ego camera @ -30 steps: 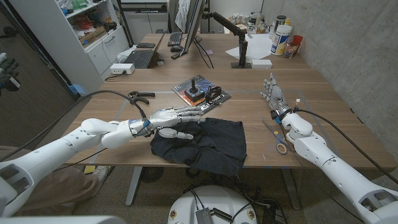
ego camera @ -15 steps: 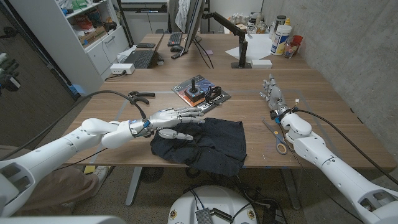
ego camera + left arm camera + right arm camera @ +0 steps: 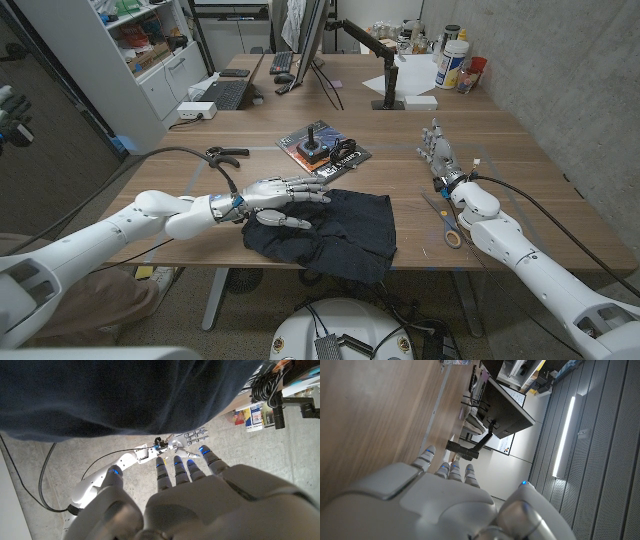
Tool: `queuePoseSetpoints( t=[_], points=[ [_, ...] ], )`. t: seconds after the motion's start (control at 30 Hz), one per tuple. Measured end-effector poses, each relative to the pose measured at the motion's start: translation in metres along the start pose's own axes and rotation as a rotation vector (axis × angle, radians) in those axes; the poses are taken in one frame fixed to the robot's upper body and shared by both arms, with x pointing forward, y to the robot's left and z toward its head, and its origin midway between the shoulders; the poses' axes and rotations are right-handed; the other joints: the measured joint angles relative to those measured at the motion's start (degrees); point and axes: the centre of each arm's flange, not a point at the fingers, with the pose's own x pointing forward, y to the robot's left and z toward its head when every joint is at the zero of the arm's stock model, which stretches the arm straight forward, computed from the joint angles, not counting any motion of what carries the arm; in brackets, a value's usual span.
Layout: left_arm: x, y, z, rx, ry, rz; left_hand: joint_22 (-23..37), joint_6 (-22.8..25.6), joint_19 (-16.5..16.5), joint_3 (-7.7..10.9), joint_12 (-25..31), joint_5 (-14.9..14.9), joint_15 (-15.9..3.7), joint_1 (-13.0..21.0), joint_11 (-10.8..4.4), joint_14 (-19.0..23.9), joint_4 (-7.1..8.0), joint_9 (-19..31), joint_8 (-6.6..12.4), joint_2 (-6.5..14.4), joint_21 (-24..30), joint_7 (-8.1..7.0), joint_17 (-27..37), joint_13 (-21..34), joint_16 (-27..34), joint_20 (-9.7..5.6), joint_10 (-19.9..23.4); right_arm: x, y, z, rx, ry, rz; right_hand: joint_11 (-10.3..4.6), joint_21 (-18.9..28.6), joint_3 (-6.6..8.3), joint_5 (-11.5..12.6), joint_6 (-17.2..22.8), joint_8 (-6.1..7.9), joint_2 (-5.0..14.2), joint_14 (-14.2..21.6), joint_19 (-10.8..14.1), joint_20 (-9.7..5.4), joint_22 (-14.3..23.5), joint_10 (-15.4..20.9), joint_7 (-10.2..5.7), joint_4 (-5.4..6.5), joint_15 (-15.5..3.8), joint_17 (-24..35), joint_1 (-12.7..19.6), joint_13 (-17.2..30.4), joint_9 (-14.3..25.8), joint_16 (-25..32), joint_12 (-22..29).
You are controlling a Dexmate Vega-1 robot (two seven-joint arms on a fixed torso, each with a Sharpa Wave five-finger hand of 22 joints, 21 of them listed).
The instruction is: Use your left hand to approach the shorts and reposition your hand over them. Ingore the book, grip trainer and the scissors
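Shorts: the dark shorts (image 3: 330,232) are lying crumpled at the table's near edge, between the two arms, and one corner is hanging a little over the edge.

Left robot hand: the left robot hand (image 3: 283,200) is hovering at the shorts' left end, its fingers reaching over the cloth's upper left part and its thumb below them; the fingers are apart and are holding nothing.

Change: over the last second the hand is sinking a touch and sliding slightly nearer the cloth's middle, the fingers now drooping a little toward the fabric; a second ago they were lying straighter, up along the shorts' far edge.

Wrist view: dark cloth (image 3: 130,395) is spreading wide beyond the fingertips (image 3: 176,462), which fits a hand held close over the shorts; I cannot tell whether any finger is touching them.

Meaning: the approach is looking all but done, and the repositioning is underway. By my judgement the hand is needing a bit more travel toward the shorts' middle to be squarely over them.

Right robot hand: the right robot hand (image 3: 438,150) is waiting well apart at the table's right side, fingers straight and close together, gripping nothing.

Scissors: the scissors (image 3: 446,226) are lying just beside the right forearm, untouched.

Book: the book (image 3: 322,145) is sitting just beyond the shorts, and the left fingertips are staying short of it.

Grip trainer: the grip trainer (image 3: 227,153) is lying to the left of the book, beyond the left arm.

Table: the wooden table (image 3: 180,190) is carrying all of it.
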Motion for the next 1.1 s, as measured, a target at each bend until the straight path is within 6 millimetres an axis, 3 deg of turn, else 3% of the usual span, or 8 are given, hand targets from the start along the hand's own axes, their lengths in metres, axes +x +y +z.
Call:
queuePoseSetpoints(
  t=[1.1],
  points=[
    [0.0037, -0.0094, 0.0005, 0.024, -0.043, -0.004, 0.0, 1.3, 0.0, 0.48, 0.0, 0.0, 0.28, 0.8, 0.11, 0.3, -0.46, 0.0, 0.00, 0.4, -0.3, 0.10, 0.0, 0.0, 0.0, 0.00, 0.5, -0.0008, -0.0027, -0.0014, 0.001, 0.004, -0.006, -0.01, 0.0, -0.24, 0.0, 0.0, 0.00, 0.30, 0.0, 0.0, 0.00, 0.0, 0.0, 0.00, -0.24, 0.00, 0.0, 0.3, 0.0, 0.0, 0.0, 0.0]
  ],
)
